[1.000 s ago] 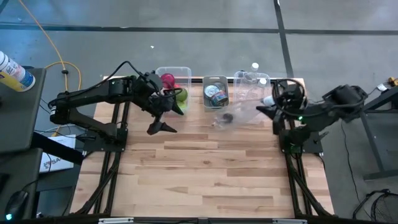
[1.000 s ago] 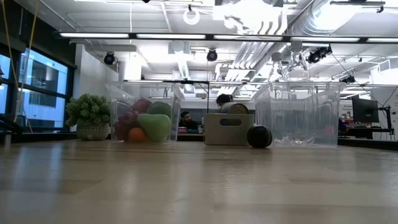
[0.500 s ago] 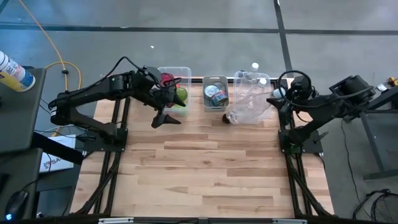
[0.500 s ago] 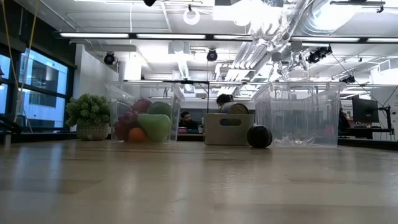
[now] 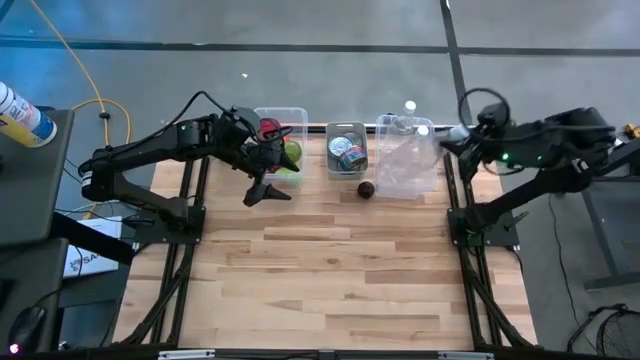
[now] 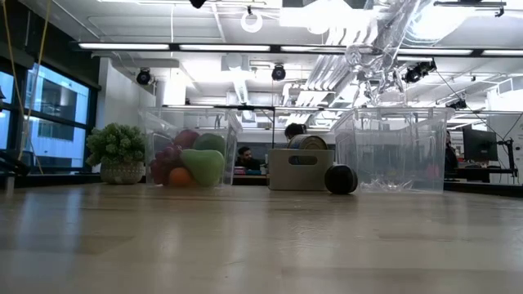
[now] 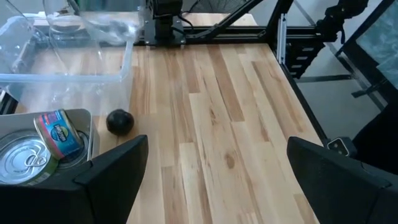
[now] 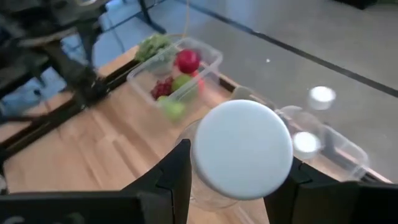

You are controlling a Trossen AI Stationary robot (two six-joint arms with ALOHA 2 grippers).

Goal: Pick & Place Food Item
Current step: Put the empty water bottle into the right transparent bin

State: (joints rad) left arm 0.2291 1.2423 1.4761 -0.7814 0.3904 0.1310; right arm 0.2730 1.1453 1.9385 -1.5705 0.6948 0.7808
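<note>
My right gripper is shut on a clear plastic bottle with a white cap, held in the air over the clear bin. In the low view the bottle slants high above that bin. A small dark round food item rests on the wood between the grey can bin and the clear bin; it also shows in the left wrist view. My left gripper is open and hovers in front of the fruit bin; bare table lies between its fingers. My right gripper pinches the bottle at its cap end, one finger on each side of the white cap. The cap faces back toward the wrist and the body reaches out past the fingers. The bottle is lifted clear, slanting down toward the table's left.
The fruit bin, a grey bin with tins and the clear bin with more bottles stand in a row along the far edge. The wide wooden table top lies nearer. Black arm frames run down both sides.
My right gripper has drawn back toward the far right corner, carrying the bottle level, high over the clear bin. My left gripper has shifted slightly toward the far edge, staying open.
</note>
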